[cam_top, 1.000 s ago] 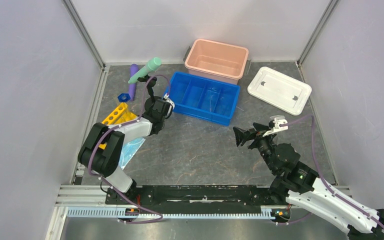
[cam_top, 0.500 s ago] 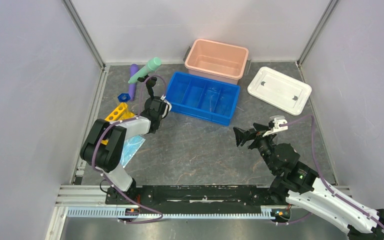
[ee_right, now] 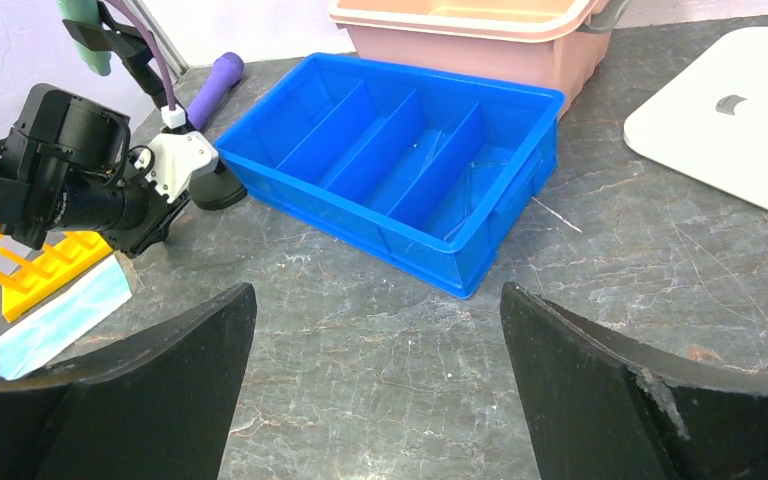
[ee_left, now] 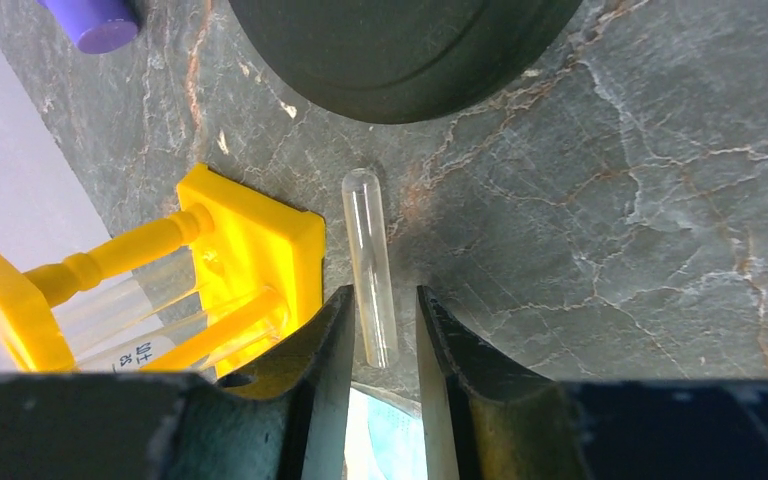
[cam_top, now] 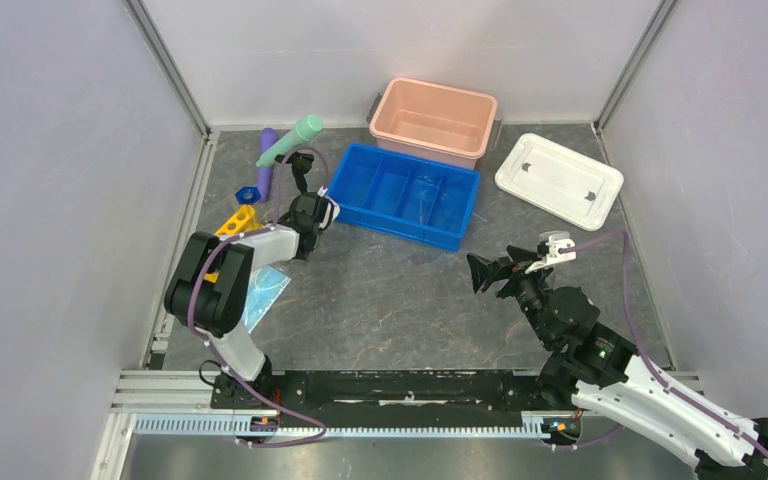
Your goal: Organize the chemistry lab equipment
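Observation:
A clear glass tube lies on the table beside the yellow holed rack. My left gripper is narrowly open, its fingertips on either side of the tube's near end, with a gap on the right side. In the top view the left gripper is next to the rack, just short of the black clamp stand base. The mint-green tube sits tilted in the stand. The purple tube and the blue funnel lie behind the rack. The light-blue mask lies under the left arm. My right gripper is wide open and empty.
The blue divided tray stands right of the left gripper, with the pink bin behind it and the white lid at the back right. A thin rod lies by the tray's right corner. Grey walls close in left and right.
My left gripper has moved a little left and back, away from the blue tray and toward the yellow rack. The right arm has not moved.

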